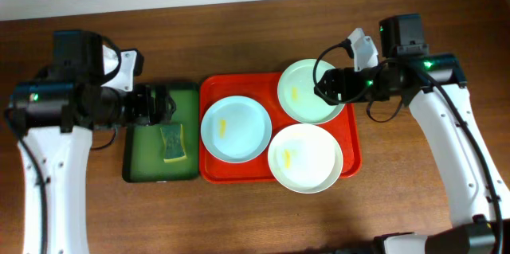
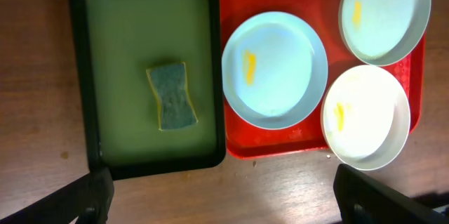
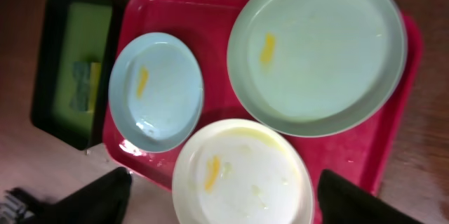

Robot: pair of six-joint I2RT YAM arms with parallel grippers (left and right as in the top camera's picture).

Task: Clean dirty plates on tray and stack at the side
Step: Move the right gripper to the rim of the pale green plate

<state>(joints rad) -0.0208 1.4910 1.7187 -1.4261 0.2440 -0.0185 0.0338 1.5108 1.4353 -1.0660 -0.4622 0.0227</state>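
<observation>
Jaws on my left gripper (image 1: pixel 158 104) stand spread wide and empty above the green tray (image 1: pixel 131 170), near the sponge (image 1: pixel 173 142). My right gripper (image 1: pixel 328 87) is spread too, holding nothing, hovering over the far right plate (image 1: pixel 307 95). All 3 plates (image 1: pixel 236 129) lie on the tray (image 1: pixel 215 173), each with a yellow smear (image 1: pixel 224 125), none stacked at the side, so I judge the task barely begun: this is the reach for sponge and plate. Next, my left must drop and pinch the sponge across its narrow waist while my right takes a plate rim. Both wrist views cut my fingers (image 2: pixel 88 196) off at the lower edge; whether the sponge is wet I cannot tell.
</observation>
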